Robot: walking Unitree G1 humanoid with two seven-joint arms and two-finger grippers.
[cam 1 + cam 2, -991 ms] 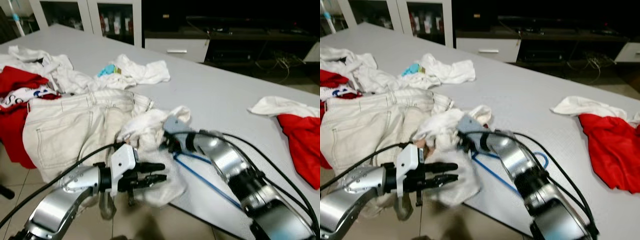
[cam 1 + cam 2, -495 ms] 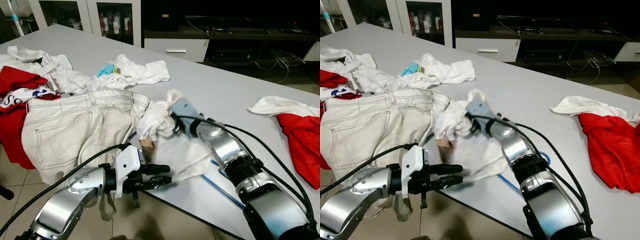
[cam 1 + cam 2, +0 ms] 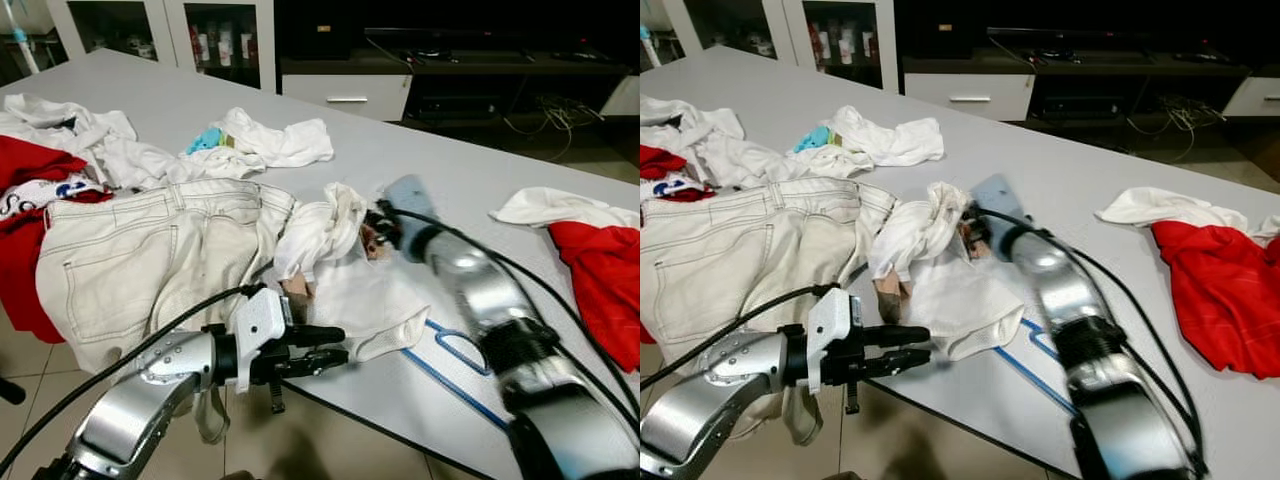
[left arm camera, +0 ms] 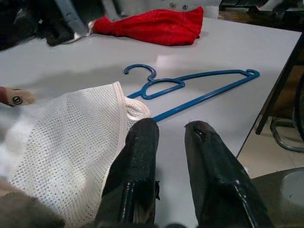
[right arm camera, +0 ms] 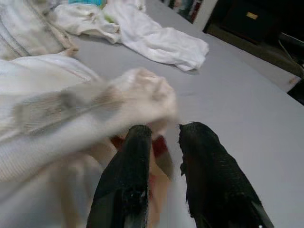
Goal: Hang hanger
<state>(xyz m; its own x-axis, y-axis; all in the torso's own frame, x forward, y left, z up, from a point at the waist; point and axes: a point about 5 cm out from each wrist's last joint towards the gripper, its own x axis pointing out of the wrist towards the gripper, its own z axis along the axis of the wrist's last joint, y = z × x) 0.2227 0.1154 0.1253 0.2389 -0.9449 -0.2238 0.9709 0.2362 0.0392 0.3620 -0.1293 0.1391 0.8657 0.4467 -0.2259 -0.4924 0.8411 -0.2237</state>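
No text, label or number can be read; the blue print on the white-and-red garment (image 3: pixel 30 195), far from the left gripper (image 3: pixel 335 357), is illegible.

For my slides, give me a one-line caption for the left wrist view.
Left gripper hovering over a white mesh garment, a blue hanger lying beyond it on the grey table.

Blue hanger (image 4: pixel 199 90) on pale grey worktop (image 3: pixel 470 150). White mesh top (image 4: pixel 71 147), fine net pattern. Cream jeans (image 3: pixel 140 260). Red cloth (image 3: pixel 600 280) with white cloth (image 3: pixel 545 207) by it. White shirts (image 3: pixel 275 145), one with a turquoise patch (image 3: pixel 205 141). Red garment (image 3: pixel 25 165), white band with blue print. Both claws black, arms silver.
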